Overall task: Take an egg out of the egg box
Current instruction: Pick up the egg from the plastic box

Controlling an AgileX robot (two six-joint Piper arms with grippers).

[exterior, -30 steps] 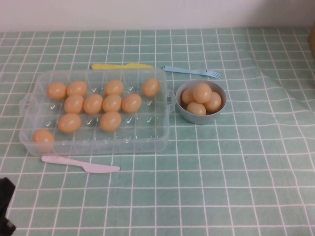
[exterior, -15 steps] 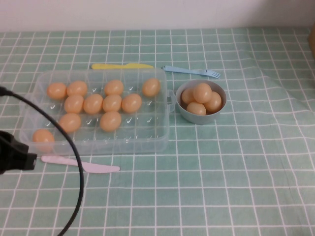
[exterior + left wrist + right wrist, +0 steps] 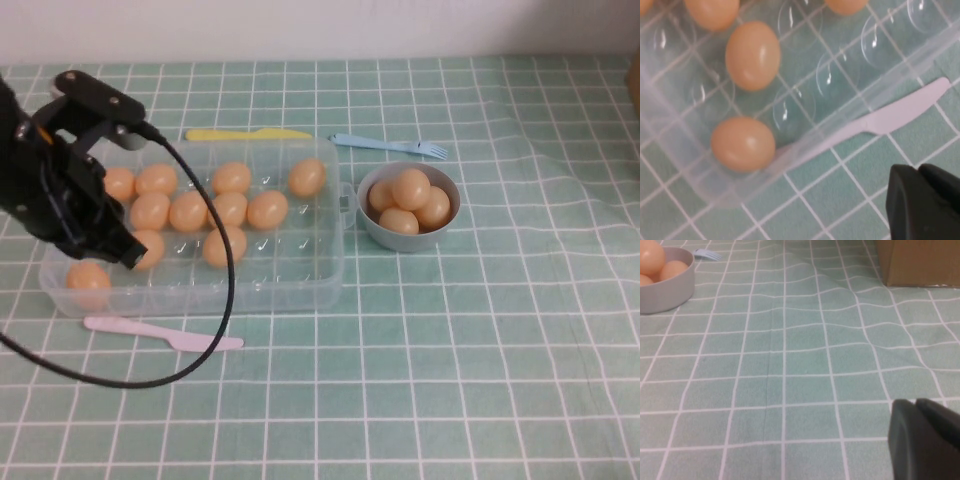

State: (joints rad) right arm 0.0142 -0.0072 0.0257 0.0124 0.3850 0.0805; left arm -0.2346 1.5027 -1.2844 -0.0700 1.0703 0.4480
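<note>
The clear plastic egg box (image 3: 300,288) lies at the left of the table with several orange-tan eggs in its dimples. One egg (image 3: 88,278) sits alone in its front left corner. My left gripper (image 3: 118,252) hovers over the box's left part, shut and empty, its arm hiding some eggs. In the left wrist view the left gripper (image 3: 917,170) is shut above the cloth beside the box's wall (image 3: 850,116), with the corner egg (image 3: 743,144) and another egg (image 3: 753,55) inside. My right gripper (image 3: 917,405) is shut and empty above bare cloth, out of the high view.
A grey-blue bowl (image 3: 408,236) with several eggs stands right of the box. A pink knife (image 3: 165,335) lies in front of the box, a yellow knife (image 3: 245,134) and blue fork (image 3: 390,146) behind it. A cardboard box (image 3: 920,262) stands far right.
My left arm has come up from the lower left corner and moved forward over the left part of the egg box. The eggs and the bowl have not moved.
</note>
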